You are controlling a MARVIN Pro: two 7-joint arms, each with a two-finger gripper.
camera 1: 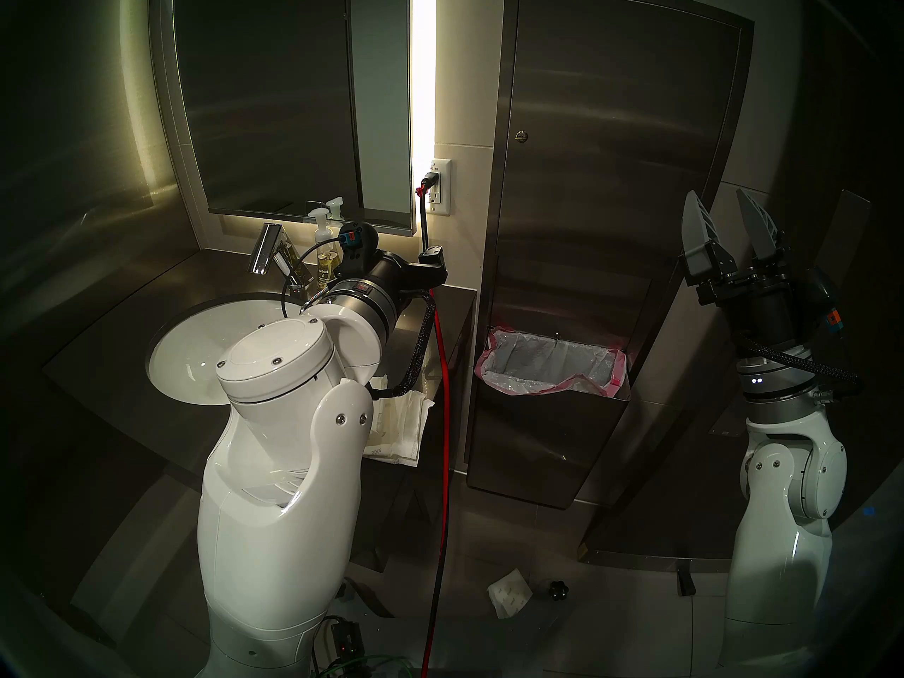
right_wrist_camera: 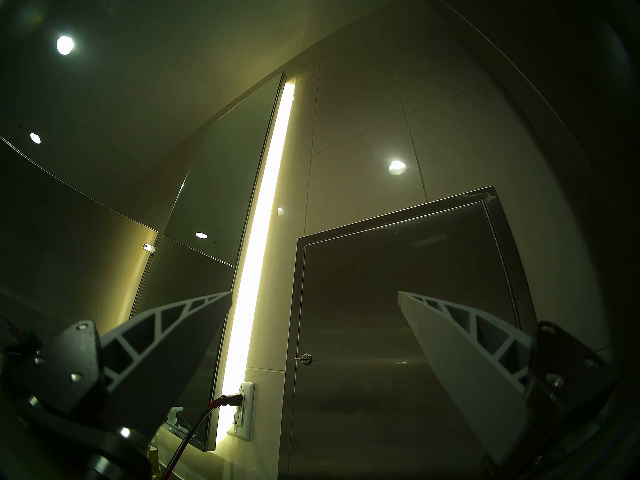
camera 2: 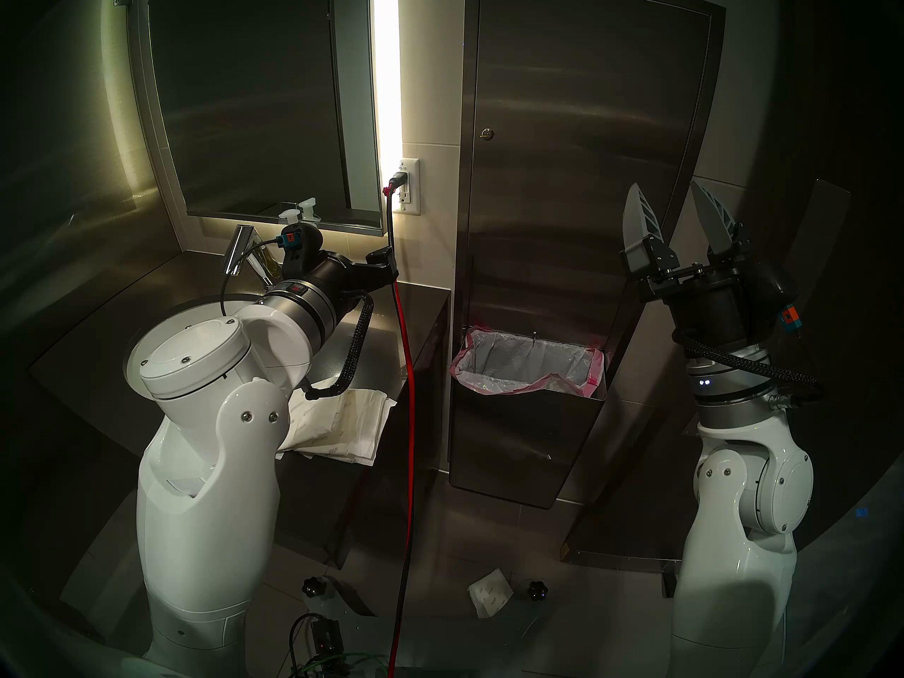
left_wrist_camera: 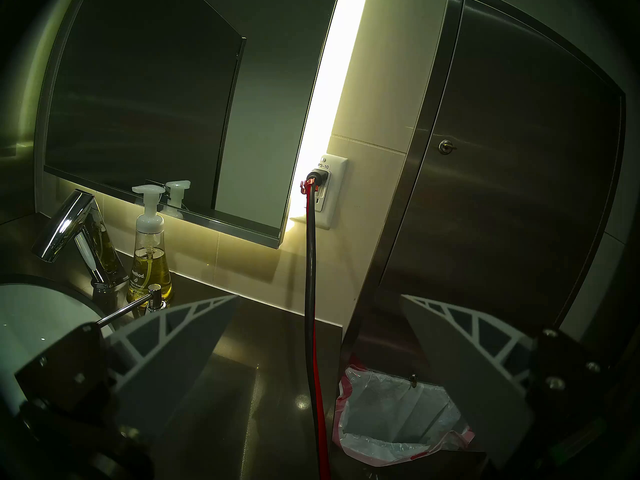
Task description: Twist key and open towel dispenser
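Observation:
The towel dispenser [camera 1: 621, 148] is a tall brushed-steel wall cabinet with its long door panel shut. The key [camera 1: 522, 135], a tiny round silvery knob, sits at the door's left edge; it also shows in the left wrist view [left_wrist_camera: 443, 146] and the right wrist view [right_wrist_camera: 306, 358]. The bin with the pink-edged bag [camera 1: 548, 369] hangs below the door. My right gripper [camera 1: 718, 195] is open and empty, pointing up, right of the cabinet and lower than the key. My left gripper [left_wrist_camera: 320, 295] is open and empty over the counter, left of the cabinet.
A black and red cable [camera 1: 442, 369] hangs from the wall outlet [camera 1: 439, 187] between the counter and the cabinet. The sink [camera 1: 181, 349], faucet [camera 1: 266, 249] and soap bottle [left_wrist_camera: 149, 257] are on the left. Paper towels [camera 1: 398, 427] lie on the counter's edge. A paper [camera 1: 508, 598] and a black star knob [camera 1: 557, 590] lie on the floor.

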